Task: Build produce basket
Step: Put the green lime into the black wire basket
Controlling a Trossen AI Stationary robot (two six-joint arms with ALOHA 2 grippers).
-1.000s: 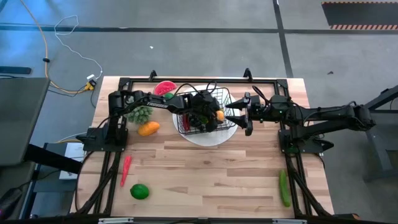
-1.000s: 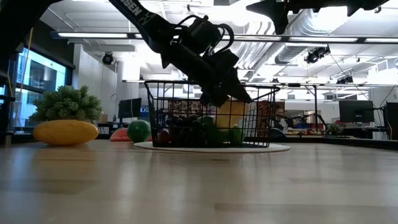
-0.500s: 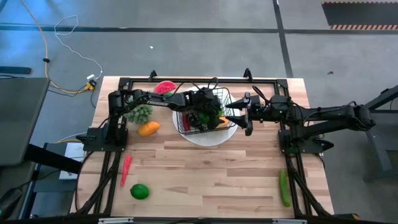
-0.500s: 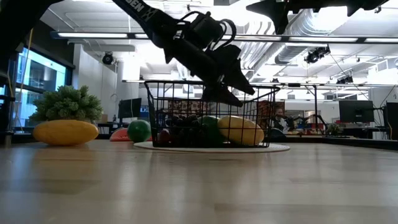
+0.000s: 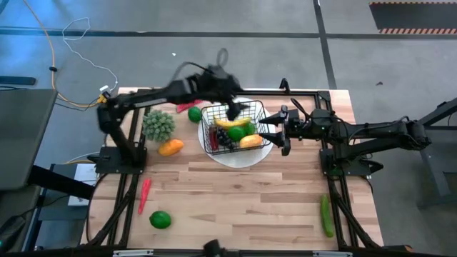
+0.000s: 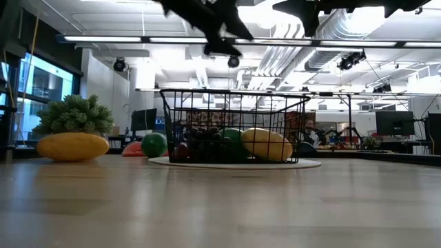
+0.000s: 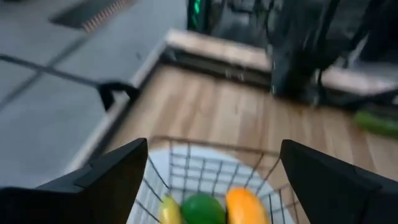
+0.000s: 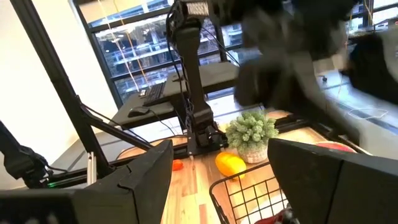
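Note:
The black wire basket [image 5: 232, 127] stands on a round white plate [image 5: 243, 158] at the table's far middle. In it lie a yellow banana [image 5: 230, 123], a green lime [image 5: 235, 133], an orange-yellow fruit [image 5: 251, 140] and dark grapes [image 5: 224, 141]. My left gripper [image 5: 234, 109] hangs open high above the basket's far rim, with nothing between its fingers; it also shows at the top of the low view [image 6: 222, 43]. My right gripper [image 5: 275, 133] stands open and level at the basket's right side, touching nothing.
On the table's left are a green leafy piece [image 5: 158, 125], an orange-yellow fruit [image 5: 170, 148], a watermelon slice [image 5: 184, 107] and a lime [image 5: 194, 114]. A red pepper [image 5: 145, 194] and a lime [image 5: 161, 220] lie near left. A cucumber [image 5: 326, 215] lies near right.
My left gripper has risen out of the basket and gone toward the table's far edge, leaving the orange-yellow fruit behind. The fruit, upright under the fingers a second ago, now lies on its side in the basket. My right arm has kept still.

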